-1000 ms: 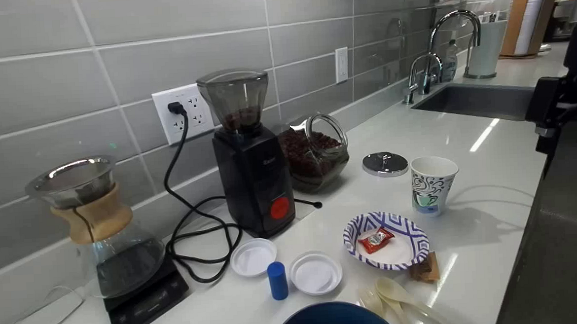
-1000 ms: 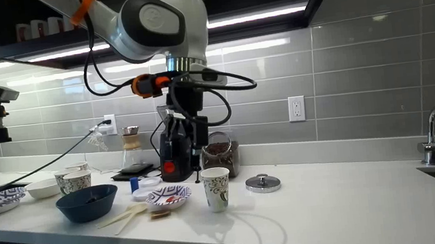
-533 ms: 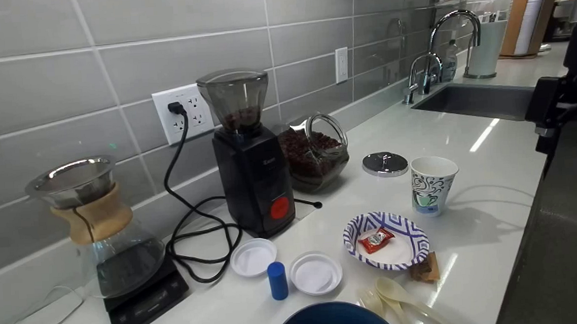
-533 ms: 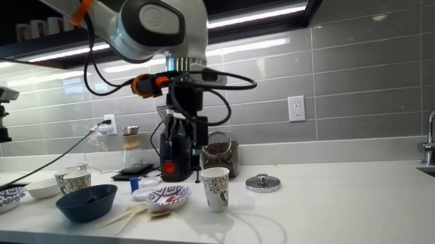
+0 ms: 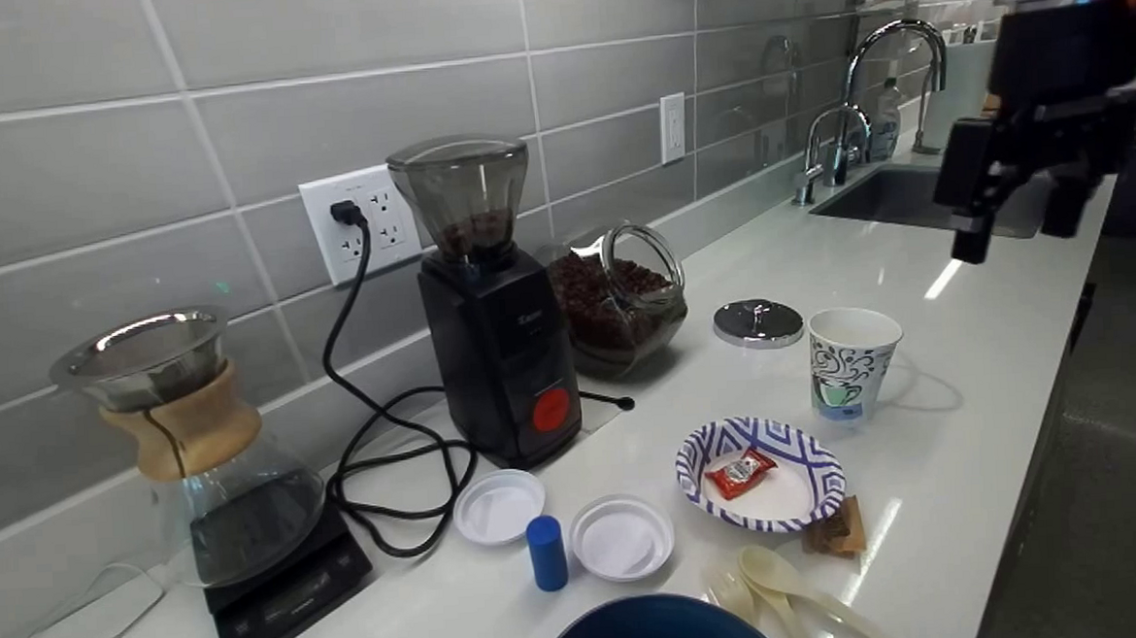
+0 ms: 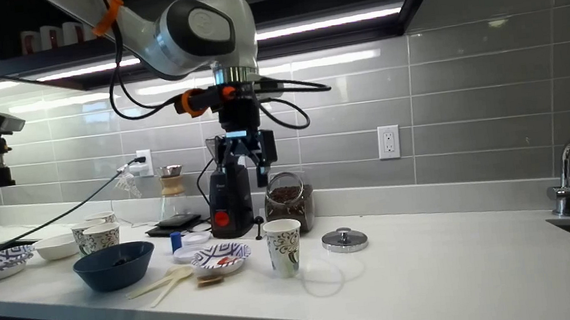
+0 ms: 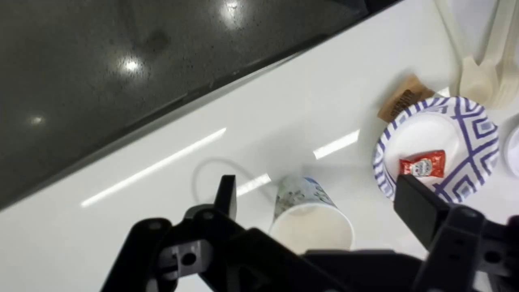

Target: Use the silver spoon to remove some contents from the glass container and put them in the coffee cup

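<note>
The coffee cup, white with a teal pattern, stands upright on the counter. It also shows in the other exterior picture. My gripper is raised above counter level and points down; it also shows at the right of an exterior view. In the wrist view the fingers are wide apart and empty, with the cup seen below between them. The glass container, a rounded jar of dark brown contents with its mouth open, sits beside the black grinder. The silver spoon is hidden or out of view.
A shiny lid lies near the cup. A patterned paper bowl holds a red packet. Pale utensils, a blue bowl, white lids and a glass carafe stand along the counter. The sink is farther off.
My gripper has risen and shifted sideways, and both fingers now show in the exterior views. The cup, jar and lid have not moved.
</note>
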{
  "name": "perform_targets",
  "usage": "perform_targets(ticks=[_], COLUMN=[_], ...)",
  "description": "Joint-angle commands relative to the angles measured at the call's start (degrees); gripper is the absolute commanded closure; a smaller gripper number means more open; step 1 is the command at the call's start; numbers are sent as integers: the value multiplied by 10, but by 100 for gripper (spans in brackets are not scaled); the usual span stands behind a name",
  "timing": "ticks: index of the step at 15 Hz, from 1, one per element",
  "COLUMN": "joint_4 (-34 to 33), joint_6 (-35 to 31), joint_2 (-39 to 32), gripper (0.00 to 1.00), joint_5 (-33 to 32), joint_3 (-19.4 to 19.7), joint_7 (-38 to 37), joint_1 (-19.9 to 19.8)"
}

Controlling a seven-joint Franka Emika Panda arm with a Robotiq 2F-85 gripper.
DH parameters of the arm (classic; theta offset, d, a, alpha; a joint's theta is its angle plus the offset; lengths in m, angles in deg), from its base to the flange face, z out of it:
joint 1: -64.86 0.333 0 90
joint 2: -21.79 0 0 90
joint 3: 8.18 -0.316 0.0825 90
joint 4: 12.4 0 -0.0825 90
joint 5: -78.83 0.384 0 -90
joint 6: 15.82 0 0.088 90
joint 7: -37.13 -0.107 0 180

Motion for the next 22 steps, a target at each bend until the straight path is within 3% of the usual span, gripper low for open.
perform_targets(ticks=[1,7,10,11,15,16,22], joint_4=[-89,-145,-164,-133,-153,-158,-191], joint_6=[-17,-143,-208,-189,-206,-246,-310], joint_2=[-68,-157,-201,-166,-197,-211,-282], gripper=[0,0,0,0,0,0,0], joint_5=[-45,-57,30,-19,14,23,94], joint_3=[-26,-36,-38,-37,-39,-41,-47], joint_7=[35,161,184,149,168,167,50], joint_1=[23,38,30,34,30,30,31])
